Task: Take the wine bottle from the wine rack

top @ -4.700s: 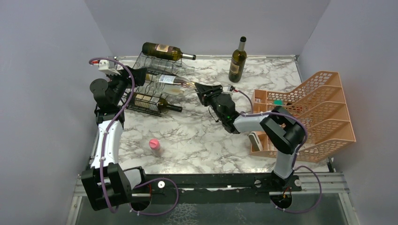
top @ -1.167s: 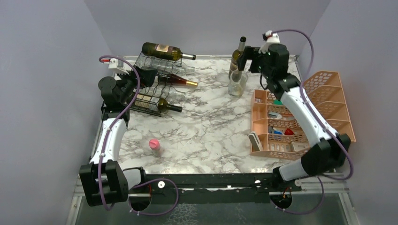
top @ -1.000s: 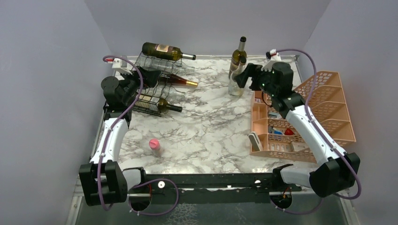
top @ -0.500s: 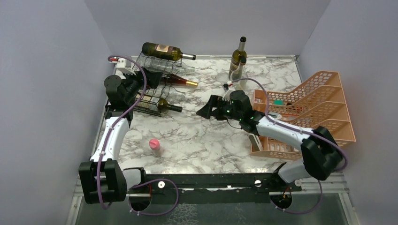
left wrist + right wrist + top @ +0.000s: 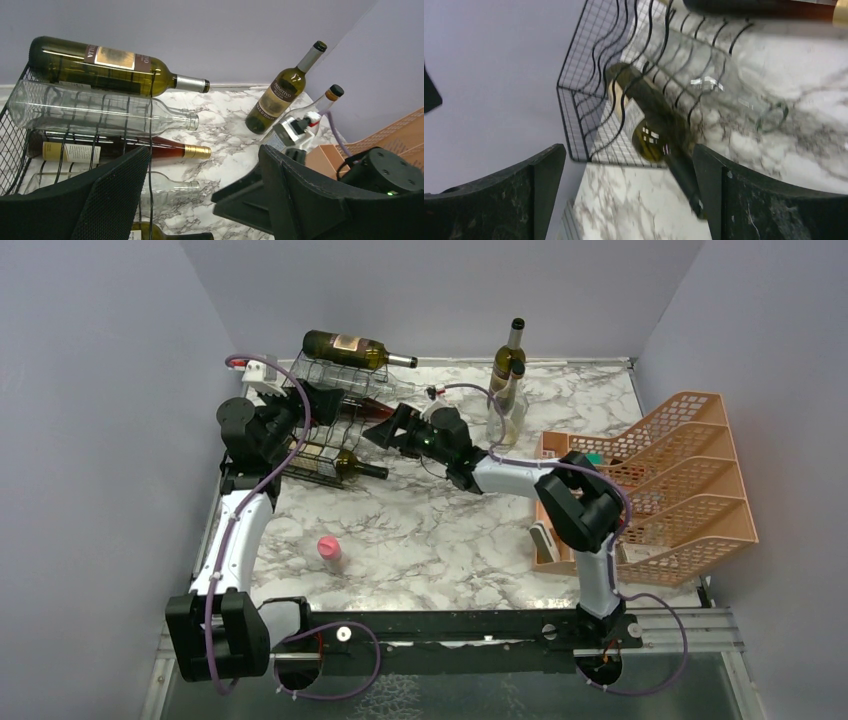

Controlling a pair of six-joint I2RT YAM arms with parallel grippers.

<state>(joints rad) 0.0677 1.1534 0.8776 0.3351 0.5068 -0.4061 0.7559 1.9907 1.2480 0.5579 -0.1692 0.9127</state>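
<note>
Top view: high at the near edge, looking down over the whole counter. Left wrist: close beside the rack, facing across it toward the back right corner. Right wrist: close, tilted, facing the rack's lower cells. All three share the rack.

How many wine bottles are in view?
7. Five lie in the wine rack, top down: dark green bottle, clear bottle, gold-capped bottle, second clear bottle, lowest dark bottle. Two at the back: standing green bottle, standing clear bottle. Others may be hidden.
</note>
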